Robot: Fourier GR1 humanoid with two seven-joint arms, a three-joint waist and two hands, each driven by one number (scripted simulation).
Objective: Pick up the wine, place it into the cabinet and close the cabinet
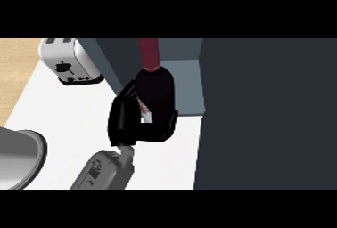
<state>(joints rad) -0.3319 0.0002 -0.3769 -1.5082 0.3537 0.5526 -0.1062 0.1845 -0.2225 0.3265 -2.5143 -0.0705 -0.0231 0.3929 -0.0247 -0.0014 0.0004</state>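
Observation:
The wine bottle point(158, 87) has a dark body, a red neck pointing toward the far side and a white and red label. My left hand point(135, 127) is shut on the bottle's lower part, with fingers on its left side and the thumb curled round its right side. The bottle is held at the opening of the cabinet point(187, 84), whose grey-blue inside shows behind it. The cabinet's dark door point(270, 111) stands open and fills the right side of the view. I cannot tell if the bottle's base rests on anything. My right hand does not show.
A silver toaster point(66, 60) stands on the white counter point(66, 116) at the far left. A round grey metal object point(20, 156) pokes in at the lower left edge. A wooden floor strip shows at the upper left.

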